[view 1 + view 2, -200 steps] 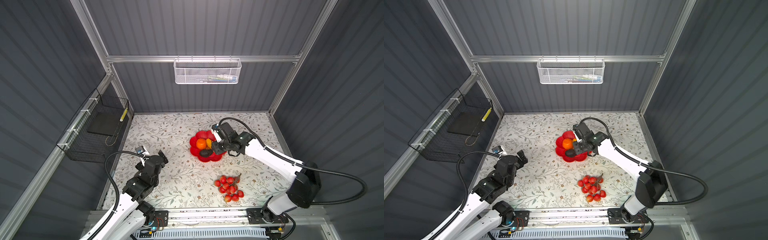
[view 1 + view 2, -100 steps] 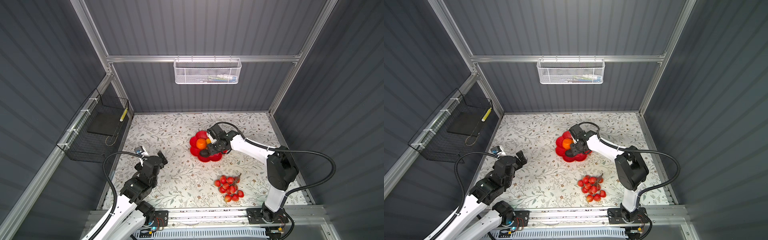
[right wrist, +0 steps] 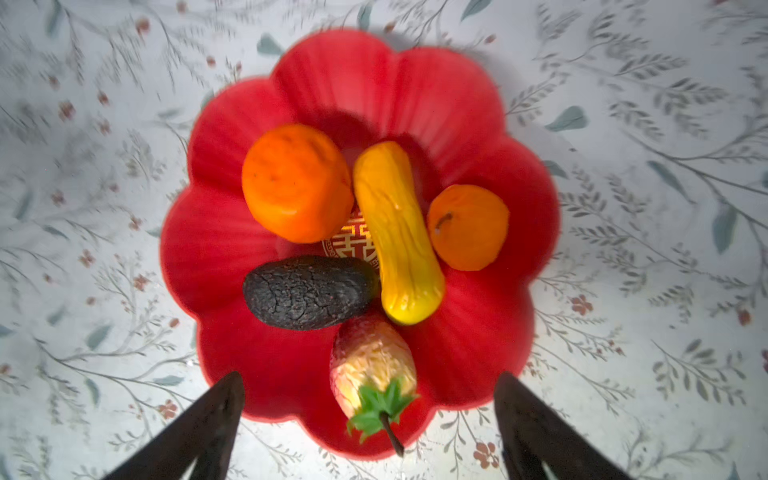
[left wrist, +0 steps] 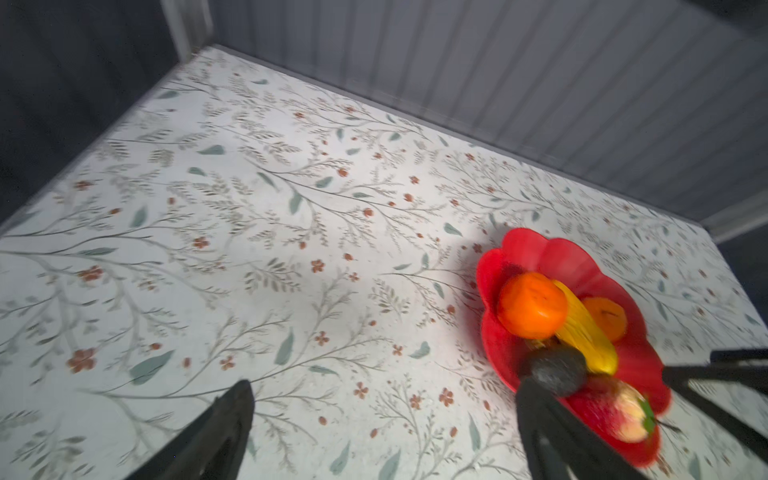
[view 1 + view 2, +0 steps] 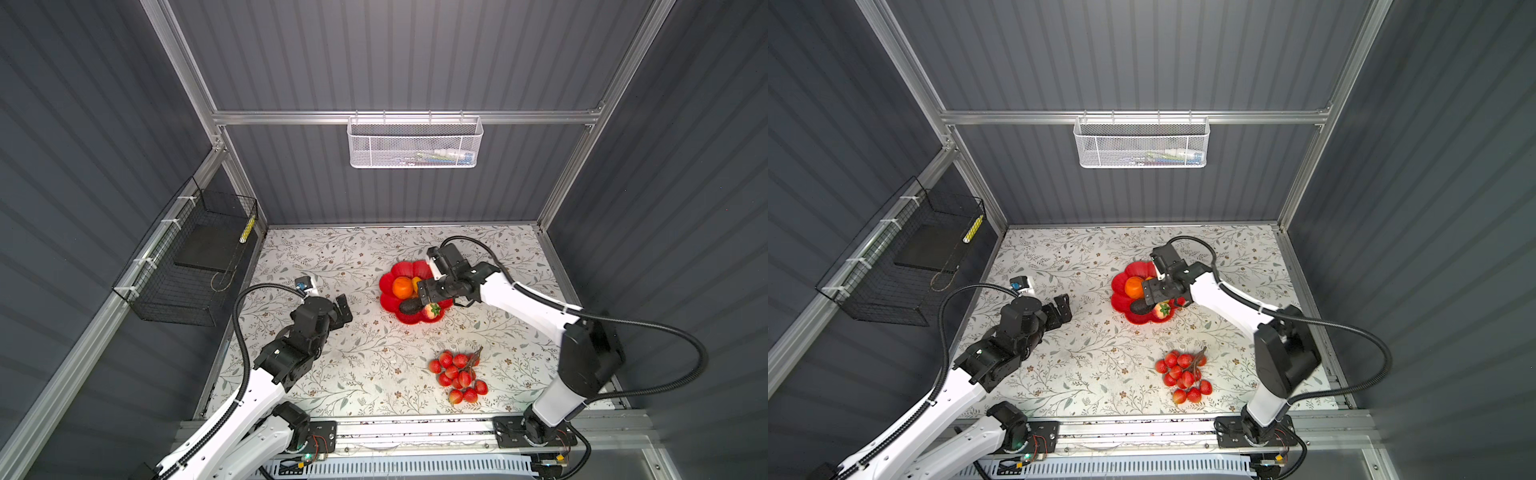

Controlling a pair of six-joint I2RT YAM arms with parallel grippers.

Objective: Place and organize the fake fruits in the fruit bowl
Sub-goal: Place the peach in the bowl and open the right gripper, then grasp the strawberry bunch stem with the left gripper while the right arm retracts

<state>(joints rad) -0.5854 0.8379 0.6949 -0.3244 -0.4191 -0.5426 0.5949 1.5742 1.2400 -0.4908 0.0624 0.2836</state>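
Right wrist view looks straight down into the scalloped red fruit bowl [image 3: 361,83]. In a top view the berry bunch [image 5: 457,376] lies well apart from it, probably the last fruit to fetch. The right gripper [image 3: 369,378] hangs spread and empty over the bowl. The left gripper [image 4: 386,386], also spread, is moving toward it from the left. Leaning together, so none rolls: large orange [image 3: 295,183], yellow curved fruit [image 3: 395,232], avocado [image 3: 307,293], small orange [image 3: 467,228], strawberry [image 3: 372,370].
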